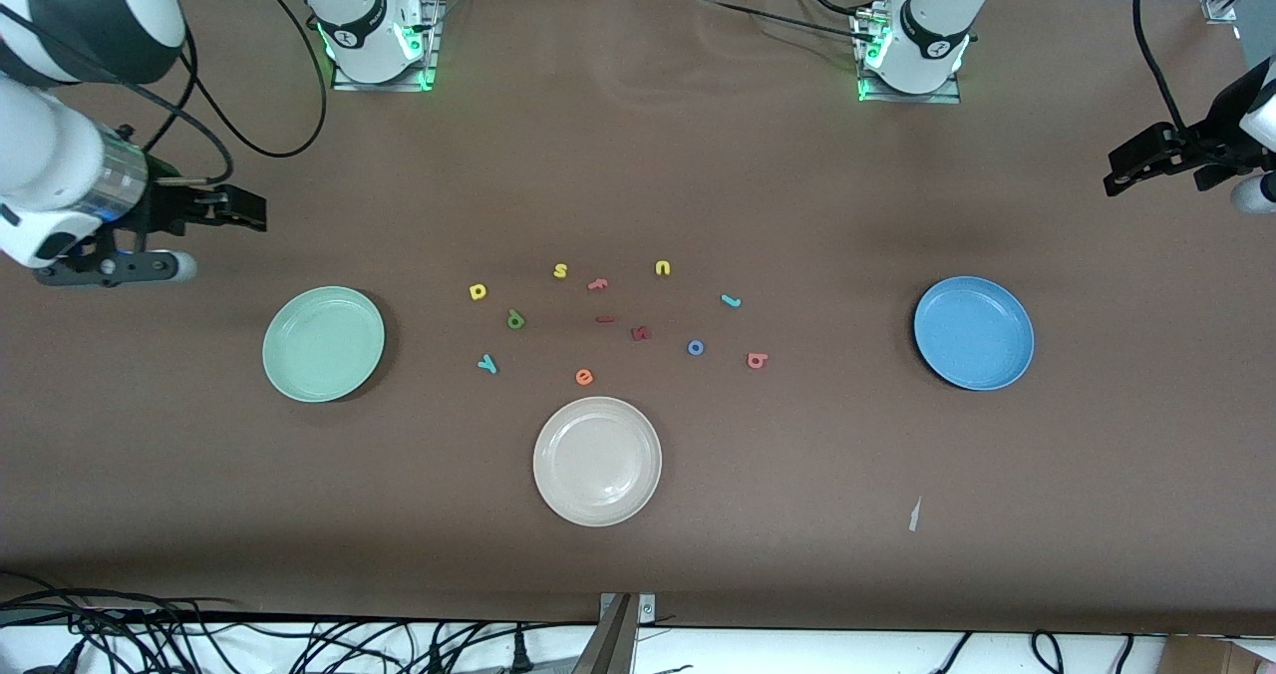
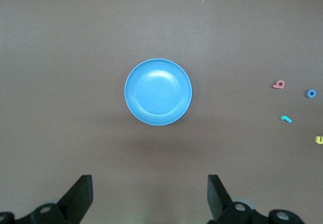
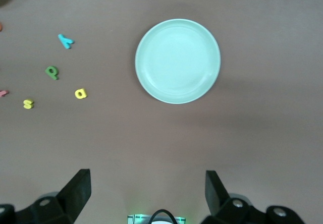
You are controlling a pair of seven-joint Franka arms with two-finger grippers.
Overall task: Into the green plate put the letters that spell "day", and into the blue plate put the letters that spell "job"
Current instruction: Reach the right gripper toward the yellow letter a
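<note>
The green plate [image 1: 323, 343] [image 3: 177, 61] lies toward the right arm's end, the blue plate [image 1: 973, 332] [image 2: 158, 92] toward the left arm's end; both hold nothing. Between them lie the yellow "a" [image 1: 478, 291] [image 3: 80, 93], green "d" [image 1: 515, 319] [image 3: 51, 72], teal "y" [image 1: 486, 363] [image 3: 65, 41], teal "j" [image 1: 731, 301] [image 2: 286, 118], blue "o" [image 1: 696, 347] [image 2: 311, 93] and salmon "b" [image 1: 757, 360] [image 2: 278, 85]. My right gripper [image 1: 244, 210] [image 3: 147, 181] hangs open over bare table beside the green plate. My left gripper [image 1: 1126, 170] [image 2: 149, 183] hangs open over bare table beside the blue plate.
A cream-white plate [image 1: 596, 461] sits nearer the front camera than the letters. Other letters lie among them: yellow "s" [image 1: 560, 271], yellow "u" [image 1: 662, 268], salmon "f" [image 1: 598, 283], orange "e" [image 1: 584, 377] and two dark red ones [image 1: 641, 333]. A paper scrap [image 1: 914, 514] lies on the brown table.
</note>
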